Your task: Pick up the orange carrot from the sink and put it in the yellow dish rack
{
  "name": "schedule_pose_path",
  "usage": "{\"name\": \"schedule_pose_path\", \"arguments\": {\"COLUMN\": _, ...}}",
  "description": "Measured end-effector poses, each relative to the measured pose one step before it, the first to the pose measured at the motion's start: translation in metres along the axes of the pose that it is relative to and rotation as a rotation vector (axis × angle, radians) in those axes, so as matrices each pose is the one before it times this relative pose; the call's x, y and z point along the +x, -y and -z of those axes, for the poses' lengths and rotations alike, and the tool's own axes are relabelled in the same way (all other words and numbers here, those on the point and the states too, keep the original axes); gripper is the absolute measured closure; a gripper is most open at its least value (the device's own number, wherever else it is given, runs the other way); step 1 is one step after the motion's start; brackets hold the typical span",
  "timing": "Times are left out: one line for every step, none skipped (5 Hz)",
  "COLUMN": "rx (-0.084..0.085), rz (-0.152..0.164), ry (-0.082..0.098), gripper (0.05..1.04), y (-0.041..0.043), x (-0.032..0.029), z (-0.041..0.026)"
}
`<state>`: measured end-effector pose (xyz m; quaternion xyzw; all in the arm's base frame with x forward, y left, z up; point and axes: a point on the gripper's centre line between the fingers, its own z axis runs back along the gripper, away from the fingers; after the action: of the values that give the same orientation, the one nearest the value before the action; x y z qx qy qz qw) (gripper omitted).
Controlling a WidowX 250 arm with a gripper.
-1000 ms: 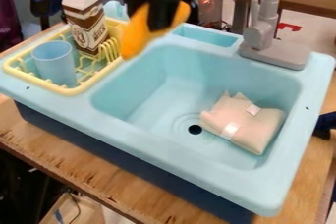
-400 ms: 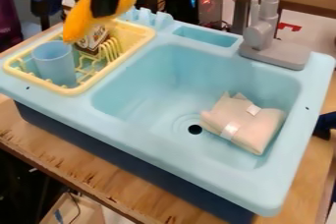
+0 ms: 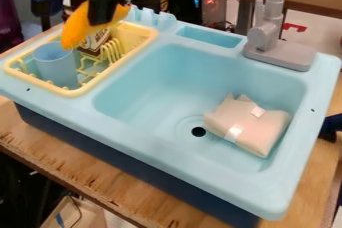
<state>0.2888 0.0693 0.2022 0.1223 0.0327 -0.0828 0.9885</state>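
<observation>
The gripper (image 3: 103,18) has its jaws clenched on the orange-yellow toy (image 3: 78,28), at the left over the yellow rack (image 3: 81,91). So near the carton (image 3: 95,42) and blue cup (image 3: 56,64), a firm hold and small, slow movements would best avoid knocking either.

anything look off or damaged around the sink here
Two things, mildly. A beige bundle lies crumpled in the basin beside the drain, an odd place for it. The table's front edge looks chipped. The orange thing slants in the gripper but shows no damage, and I see no spill.
</observation>
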Motion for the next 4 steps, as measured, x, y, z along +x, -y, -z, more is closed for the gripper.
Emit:
{"name": "schedule_pose_path", "arguments": {"rx": 0.0049, "rz": -0.0012, "ry": -0.0095, "gripper": 0.632, "y": -0.00380, "x": 0.00736, "z": 0.01271}}
{"name": "schedule_pose_path", "arguments": {"rx": -0.0075, "rz": -0.0024, "ry": -0.0176, "gripper": 0.632, "y": -0.00234, "x": 0.00661, "z": 0.01378}}
{"name": "schedule_pose_path", "arguments": {"rx": -0.0261, "rz": -0.0070, "ry": -0.0131, "gripper": 0.632, "y": -0.00023, "x": 0.00844, "z": 0.01665}}
{"name": "schedule_pose_path", "arguments": {"rx": -0.0078, "rz": 0.0046, "ry": -0.0146, "gripper": 0.632, "y": 0.00087, "x": 0.00695, "z": 0.00939}}
